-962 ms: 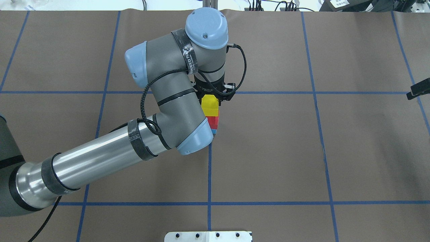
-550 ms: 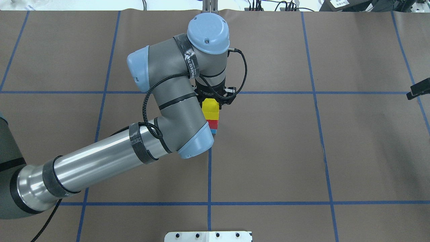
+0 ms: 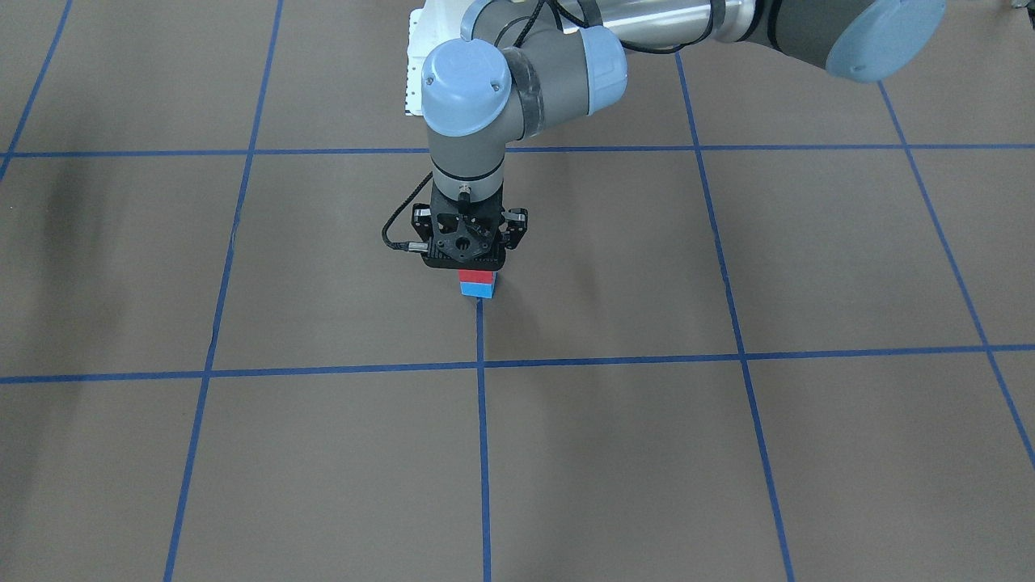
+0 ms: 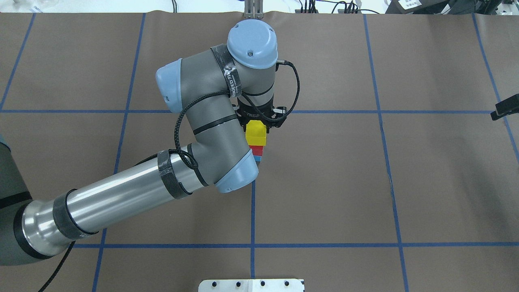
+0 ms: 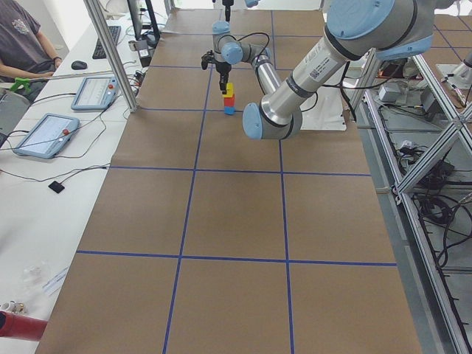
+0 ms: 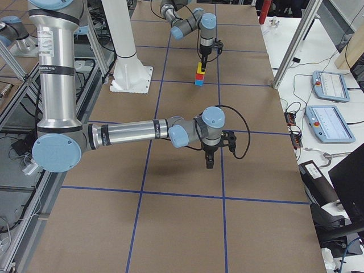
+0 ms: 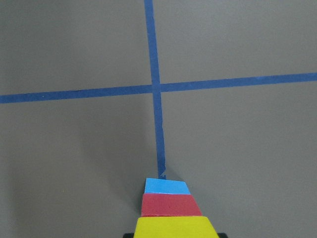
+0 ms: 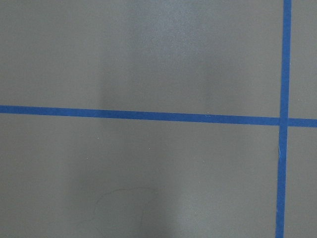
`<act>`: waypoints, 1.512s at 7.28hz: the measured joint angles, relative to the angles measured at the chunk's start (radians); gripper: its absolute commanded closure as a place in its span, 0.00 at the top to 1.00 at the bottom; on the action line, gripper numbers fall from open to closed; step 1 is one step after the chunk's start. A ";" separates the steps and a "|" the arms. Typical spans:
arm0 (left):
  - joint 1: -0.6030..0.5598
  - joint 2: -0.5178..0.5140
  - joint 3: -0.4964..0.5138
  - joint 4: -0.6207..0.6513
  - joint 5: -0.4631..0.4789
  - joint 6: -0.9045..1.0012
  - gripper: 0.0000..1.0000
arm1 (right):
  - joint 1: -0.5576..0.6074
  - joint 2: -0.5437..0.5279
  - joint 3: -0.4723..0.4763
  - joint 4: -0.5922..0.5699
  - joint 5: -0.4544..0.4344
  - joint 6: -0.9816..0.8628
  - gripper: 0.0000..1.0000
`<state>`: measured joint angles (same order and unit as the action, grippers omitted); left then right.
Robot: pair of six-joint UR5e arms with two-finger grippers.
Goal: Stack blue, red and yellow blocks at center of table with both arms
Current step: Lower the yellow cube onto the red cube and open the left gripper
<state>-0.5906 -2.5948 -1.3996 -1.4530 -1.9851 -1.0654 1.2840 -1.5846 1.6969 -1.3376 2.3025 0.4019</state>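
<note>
At the table [image 4: 365,182] centre stands a stack: the blue block [image 4: 258,158] at the bottom, the red block [image 4: 256,150] on it, the yellow block [image 4: 256,133] on top. My left gripper [image 4: 257,121] reaches straight down and is shut on the yellow block, which rests on the red one. From the front the gripper [image 3: 471,260] hides the yellow block; red [image 3: 476,276] and blue [image 3: 476,289] show below it. The left wrist view shows all three faces, yellow [image 7: 173,227] nearest. My right gripper [image 6: 209,161] hangs over bare table well to the right; I cannot tell whether it is open or closed.
A white base plate [image 4: 251,285] lies at the table's near edge. Blue tape lines [image 4: 252,211] cross the brown surface. Beyond the far edge, a side bench holds tablets [image 5: 44,134], with a seated person [image 5: 26,40] there. The left arm's elbow [image 4: 237,172] hangs well away from the stack.
The left gripper has come down with the yellow block, closing the gap onto the red block. The right arm has not moved.
</note>
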 measured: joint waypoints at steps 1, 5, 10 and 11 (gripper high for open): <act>0.000 0.001 -0.003 0.001 0.000 0.001 0.00 | 0.000 0.000 0.000 0.000 0.000 0.000 0.99; 0.000 0.022 -0.017 0.002 0.002 0.002 0.00 | 0.000 -0.001 -0.001 0.000 0.000 0.000 0.99; 0.000 0.019 -0.019 0.002 0.002 -0.001 0.00 | 0.000 -0.003 -0.001 0.000 0.000 0.000 0.99; 0.000 0.018 -0.019 0.001 0.002 -0.002 0.00 | 0.000 -0.003 -0.002 0.000 0.000 0.000 0.99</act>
<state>-0.5906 -2.5770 -1.4189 -1.4521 -1.9834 -1.0671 1.2839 -1.5876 1.6953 -1.3376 2.3025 0.4019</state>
